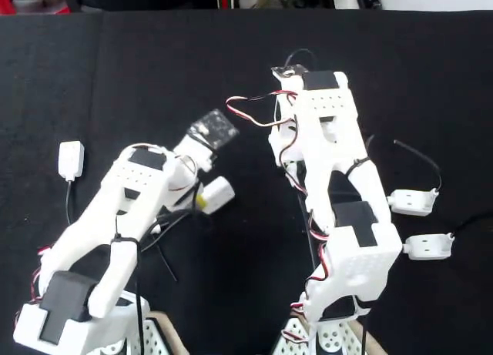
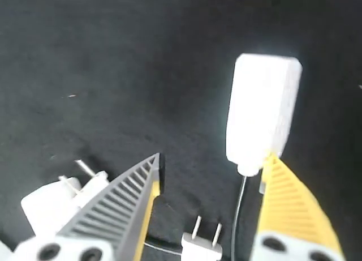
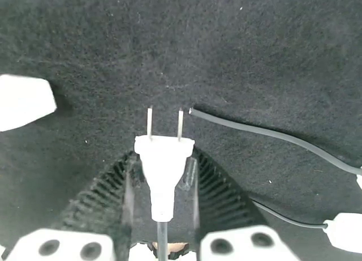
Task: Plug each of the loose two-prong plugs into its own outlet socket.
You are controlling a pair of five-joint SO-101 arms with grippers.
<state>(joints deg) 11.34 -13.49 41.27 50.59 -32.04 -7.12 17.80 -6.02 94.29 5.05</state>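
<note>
My right jaws, clamped on a white two-prong plug (image 3: 164, 159) with prongs pointing forward over the black table (image 3: 254, 40), are at the carrying step, I judge, and next must line those prongs with an outlet socket (image 2: 261, 111) lying ahead of my spread-apart, empty left jaws.

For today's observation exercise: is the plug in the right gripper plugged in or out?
Out. The plug sits clamped in the right gripper, both prongs bare over the black cloth, inserted in nothing.
</note>
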